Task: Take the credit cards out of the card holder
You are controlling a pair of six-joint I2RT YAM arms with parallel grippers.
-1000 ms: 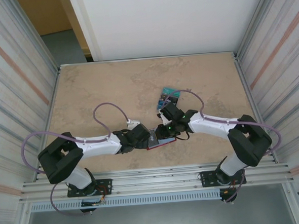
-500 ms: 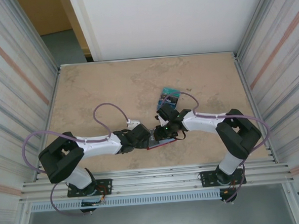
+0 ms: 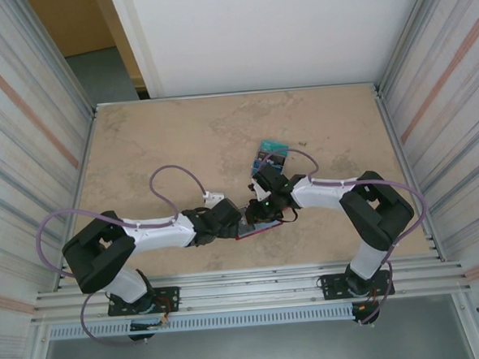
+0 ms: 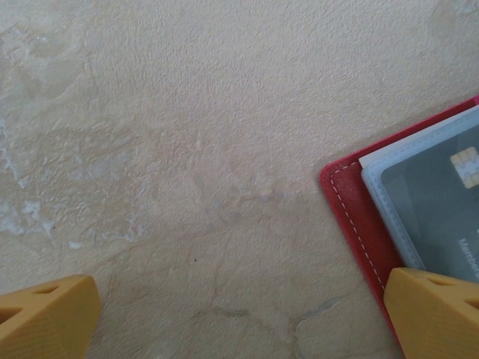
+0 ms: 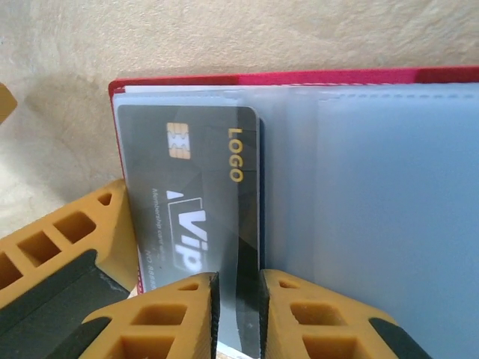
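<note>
Here, red card holder [image 5: 299, 77], dark VIP card [image 5: 187, 187]

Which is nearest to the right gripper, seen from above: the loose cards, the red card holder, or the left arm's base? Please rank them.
1. The red card holder, directly under the right gripper.
2. The loose cards, just beyond it, toward mid-table.
3. The left arm's base, far off at the near-left edge.

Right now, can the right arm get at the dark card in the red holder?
Probably yes: the right gripper sits at one edge of the dark card, and nothing else covers that part of the card holder.
</note>
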